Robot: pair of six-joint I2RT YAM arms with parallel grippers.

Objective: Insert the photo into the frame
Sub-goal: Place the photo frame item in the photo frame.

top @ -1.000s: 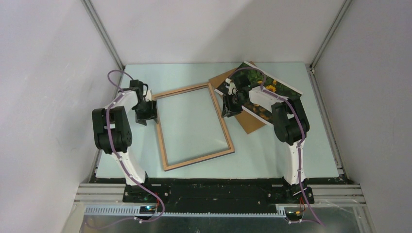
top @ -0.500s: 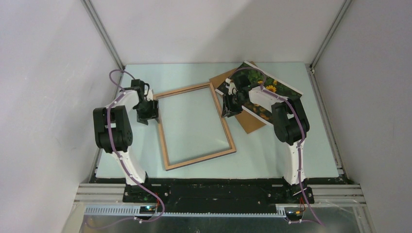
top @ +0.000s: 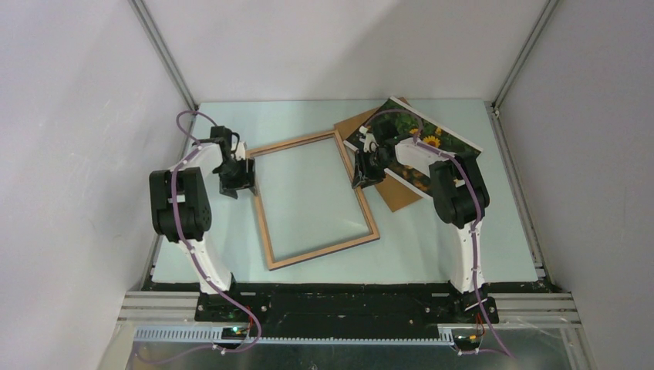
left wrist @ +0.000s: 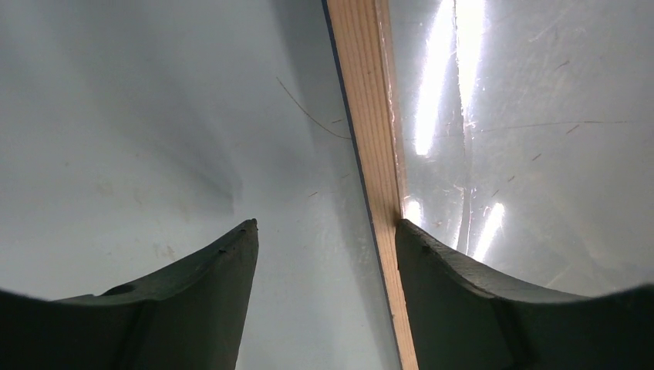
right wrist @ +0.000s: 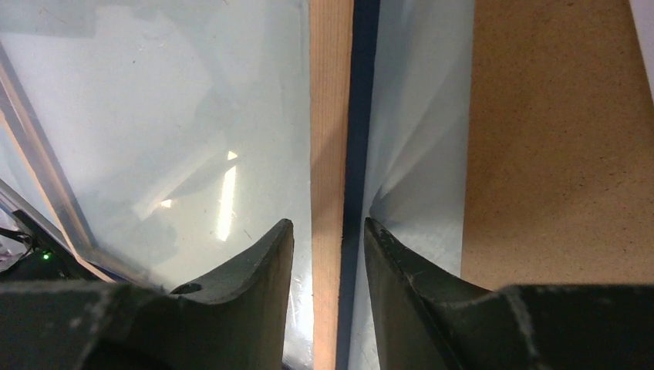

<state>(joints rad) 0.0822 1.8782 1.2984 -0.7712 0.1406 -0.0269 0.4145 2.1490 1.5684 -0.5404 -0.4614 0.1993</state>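
Observation:
The frame [top: 315,200], light wood face up with a clear pane, lies flat mid-table. My left gripper [top: 236,176] is open over its left rail [left wrist: 375,146]. That rail runs between the fingers, against the right finger [left wrist: 432,266], which is on the pane side. My right gripper [top: 364,174] straddles the right rail [right wrist: 330,139] with its jaws narrowly apart. Its right finger [right wrist: 393,262] is at the rail's dark blue outer edge, and a thin gap shows at the left finger. The sunflower photo [top: 423,139] lies face up at the back right, partly hidden under my right arm.
A plain brown backing board [top: 395,194] lies under the photo and sticks out beside the frame's right rail; it also shows in the right wrist view [right wrist: 555,139]. White walls with metal posts enclose the table on three sides.
The frame has slid a little to the right, toward the backing board. My left gripper moved right with its left rail. My right gripper has barely moved.

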